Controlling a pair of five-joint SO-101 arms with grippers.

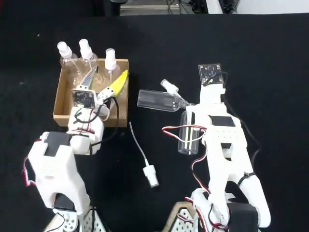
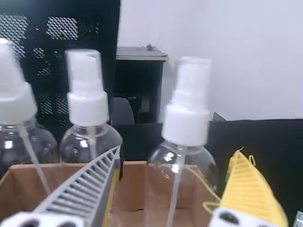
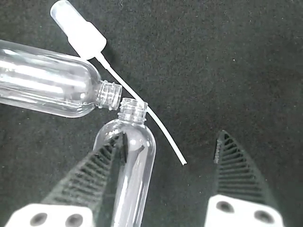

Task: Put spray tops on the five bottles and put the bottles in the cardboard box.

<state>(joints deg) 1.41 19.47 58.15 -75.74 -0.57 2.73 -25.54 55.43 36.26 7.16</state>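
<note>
Over the cardboard box (image 1: pixel 62 104), the left gripper (image 1: pixel 109 70) hangs with its grey and yellow fingers spread wide, holding nothing. Just beyond its tips, three capped bottles (image 2: pixel 182 161) stand upright in a row along the box's far wall, white sprayers (image 2: pixel 187 113) on their necks. Across the black bench (image 1: pixel 270 58), the right gripper (image 3: pixel 170 137) is partly open and empty, low over an uncapped bottle (image 3: pixel 129 161) lying on its side, one finger crossing in front of the bottle's body. A second uncapped bottle (image 3: pixel 47 90) lies almost neck to neck with the first. A spray top (image 3: pixel 78 30) rests beside them, its tube running past both necks. Another spray top (image 1: pixel 150 174) lies well apart, between the two arms.
</note>
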